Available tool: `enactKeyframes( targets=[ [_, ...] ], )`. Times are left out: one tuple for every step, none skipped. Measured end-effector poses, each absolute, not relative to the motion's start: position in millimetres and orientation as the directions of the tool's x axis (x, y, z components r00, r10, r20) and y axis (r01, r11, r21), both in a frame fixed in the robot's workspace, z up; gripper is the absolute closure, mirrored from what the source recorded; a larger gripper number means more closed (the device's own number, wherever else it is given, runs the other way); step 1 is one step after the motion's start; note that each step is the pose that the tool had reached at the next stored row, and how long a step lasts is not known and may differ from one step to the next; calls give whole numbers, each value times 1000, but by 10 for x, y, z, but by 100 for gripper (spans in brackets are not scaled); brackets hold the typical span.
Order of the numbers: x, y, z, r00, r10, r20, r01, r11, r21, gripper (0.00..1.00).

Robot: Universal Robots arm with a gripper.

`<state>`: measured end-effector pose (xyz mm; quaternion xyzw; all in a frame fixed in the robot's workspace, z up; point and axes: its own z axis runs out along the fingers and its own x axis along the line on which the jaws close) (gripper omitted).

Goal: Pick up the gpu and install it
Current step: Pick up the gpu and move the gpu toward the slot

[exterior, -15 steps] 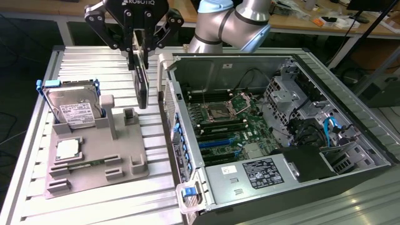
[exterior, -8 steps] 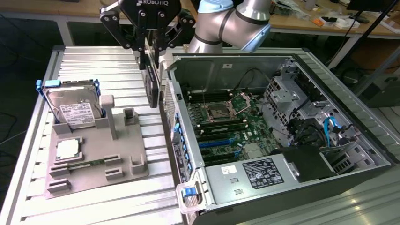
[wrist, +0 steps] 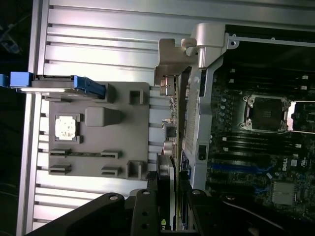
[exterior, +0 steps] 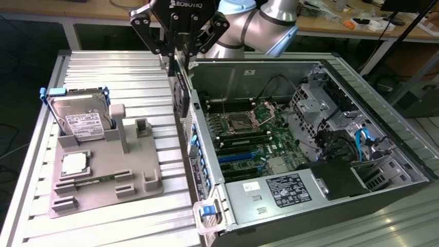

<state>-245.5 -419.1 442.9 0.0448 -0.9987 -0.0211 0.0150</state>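
End effector (exterior: 180,51) clamps gpu (exterior: 181,98) edge-on at open case (exterior: 404,159) edge; grey holder (exterior: 137,170) carries hard drive (exterior: 82,121), processor (exterior: 74,163), memory stick (exterior: 92,179).

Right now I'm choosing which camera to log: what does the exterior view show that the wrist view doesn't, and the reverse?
Exterior view: the arm above the hand, the power supply and blue cables inside the case, and benches behind.
Wrist view: the Dell mark on the board, and a green mark on the gpu.
Both: the hand gripping the gpu edge-on beside the case wall, the hard drive, the grey fixture and the CPU socket.
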Motion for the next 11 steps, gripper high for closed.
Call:
enactKeyframes(
  targets=[
    [-2428, -4191, 4427, -996, -90, 28, -89, 995, 44, 73],
    [-2401, -4191, 4426, -996, -90, 28, -89, 995, 43, 73],
    [-2375, -4191, 4425, -996, -90, 28, -89, 995, 43, 73],
    [-2348, -4191, 4424, -996, -90, 28, -89, 995, 44, 73],
    [-2319, -4191, 4422, -996, -90, 28, -89, 995, 44, 73],
    [-2292, -4191, 4421, -996, -90, 28, -89, 995, 44, 73],
    [-2263, -4192, 4419, -996, -90, 28, -89, 995, 44, 73],
    [-2233, -4191, 4418, -996, -90, 28, -89, 995, 44, 73],
    [-2196, -4191, 4416, -996, -90, 28, -89, 995, 44, 73],
    [-2161, -4192, 4414, -996, -90, 28, -89, 995, 44, 73],
    [-2123, -4191, 4412, -996, -90, 28, -89, 995, 43, 73]
  ],
)
